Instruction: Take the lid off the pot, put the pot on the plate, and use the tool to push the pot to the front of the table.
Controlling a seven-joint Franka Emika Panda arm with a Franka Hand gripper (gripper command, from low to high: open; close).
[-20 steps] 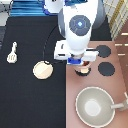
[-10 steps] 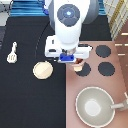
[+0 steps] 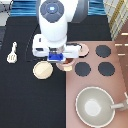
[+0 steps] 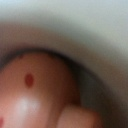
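Pincer (image 3: 62, 58) holds the pot (image 3: 66, 62) raised at the stove's (image 3: 100, 80) edge; it is nearly together. Just beside it, toward the exterior view's left, lies the plate (image 3: 42, 70). Farther left on the table (image 3: 25, 95) lies the tool (image 3: 12, 52), well apart. A pink disc (image 3: 84, 49), perhaps the lid, lies near it, toward the right.

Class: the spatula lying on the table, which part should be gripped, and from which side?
Take its short handle from straight above: the tool lies flat on the table, apart from other things, handle toward the exterior view's top. The gripper is at the pot, toward the exterior view's right.
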